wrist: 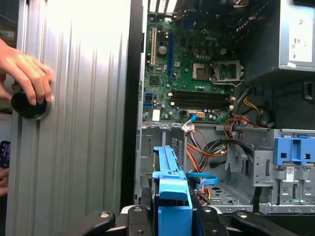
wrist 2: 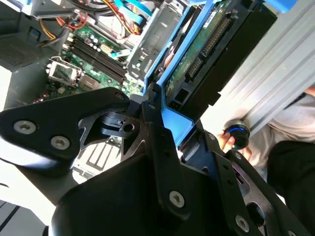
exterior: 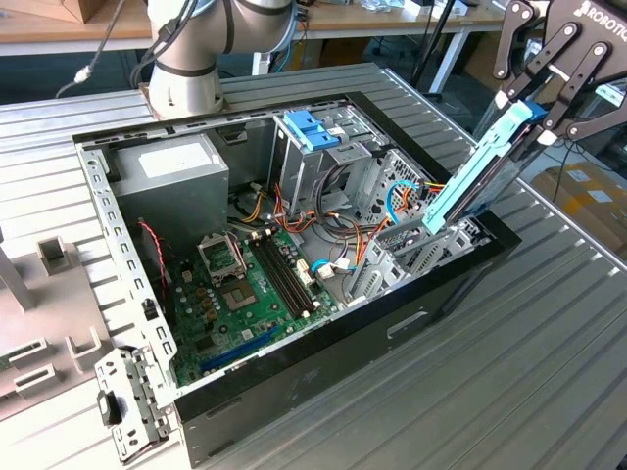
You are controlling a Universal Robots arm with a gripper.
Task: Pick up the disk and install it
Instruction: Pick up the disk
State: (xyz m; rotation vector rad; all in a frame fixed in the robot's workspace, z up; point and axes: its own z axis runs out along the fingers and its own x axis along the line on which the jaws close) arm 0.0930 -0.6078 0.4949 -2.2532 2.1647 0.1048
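Observation:
The disk, a dark drive in a light blue carrier frame, hangs steeply tilted over the right end of the open computer case in the exterior view. My gripper is shut on its upper end. Its lower end sits at the top of the metal drive cage; whether they touch I cannot tell. In the second wrist view the disk shows its circuit board side, running away from the gripper. In the first wrist view the blue frame rises from between the gripper fingers.
Inside the case lie the green motherboard, a grey power supply, loose coloured cables and a blue-latched bracket. A person's hand rests on a dark round knob beside the ribbed metal table.

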